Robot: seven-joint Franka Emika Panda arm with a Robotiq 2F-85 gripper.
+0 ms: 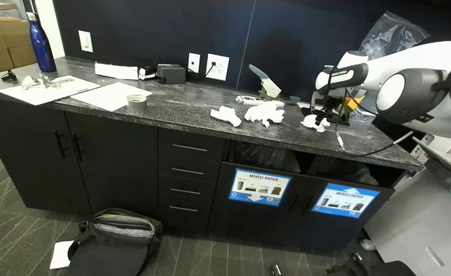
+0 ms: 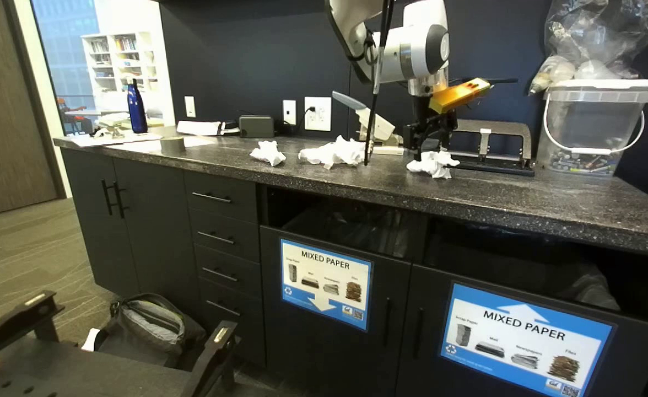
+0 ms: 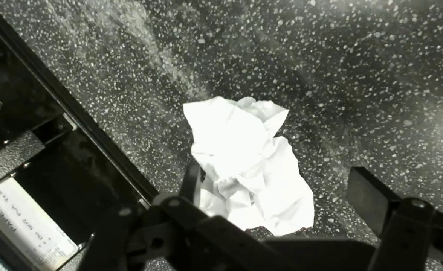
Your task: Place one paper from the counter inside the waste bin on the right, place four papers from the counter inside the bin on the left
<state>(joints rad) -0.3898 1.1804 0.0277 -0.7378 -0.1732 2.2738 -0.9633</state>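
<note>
Your Robotiq gripper [image 3: 281, 192] hung low over the dark speckled stone counter [image 1: 187, 111], its jaws spread wide. In the wrist view a crumpled white paper wad [image 3: 244, 150] showed between your fingertips [image 3: 365, 199], resting on the stone nearer to one finger than the other — whether that finger touched it, you could not tell. Just behind this wad, in an exterior view, stood a black three-hole punch [image 2: 508, 129], and next to that a clear plastic bucket [image 2: 588, 127] with a clear plastic bag [image 2: 605, 33] on top. On the punch's other side you had a heavy-duty stapler [image 1: 271, 88] with its handle raised; in front of it lay a broad heap of crumpled white paper [image 2: 335, 153], one wad or more, and just beside the heap a smaller wad [image 1: 227, 115]. Well apart from these, toward the dark blue bottle [image 1: 42, 46], were a roll of grey tape [image 1: 136, 103] and flat white sheets [image 1: 110, 96]. Under the counter's edge you could see dark plastic lining the left bin [image 1: 265, 155] and the right bin [image 1: 344, 170] — each behind a black cabinet door [image 1: 244, 222] with a MIXED PAPER sign [image 1: 261, 187], the arrow pointing down on the left one and up on the right.
</note>
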